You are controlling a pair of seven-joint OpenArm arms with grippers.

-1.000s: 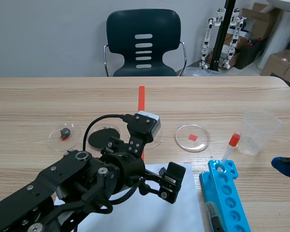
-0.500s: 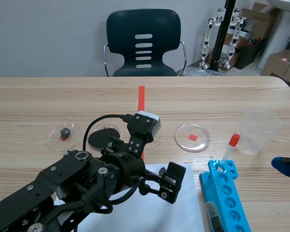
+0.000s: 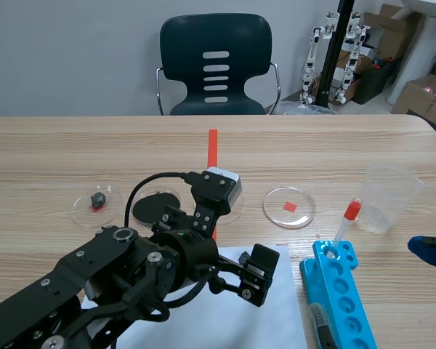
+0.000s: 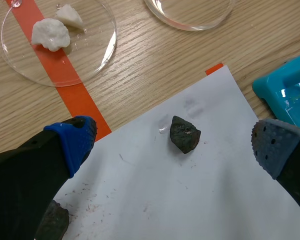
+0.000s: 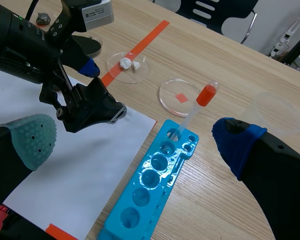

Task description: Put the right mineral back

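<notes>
Wooden table (image 3: 363, 145) in the scene view bears white paper (image 3: 276, 327) under the left gripper (image 3: 251, 280). Left wrist view: fingers (image 4: 72, 142) wide apart, empty; dark mineral (image 4: 184, 134) lies on paper between them, empty dish (image 4: 190, 15) at its one o'clock. Right wrist view: right gripper (image 5: 135, 137) gapes, empty.

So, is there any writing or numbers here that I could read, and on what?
Nothing can be read.
Label on the camera box of the left arm: print too small to read.
Print on the cardboard box behind the table: too blurred to read.
</notes>
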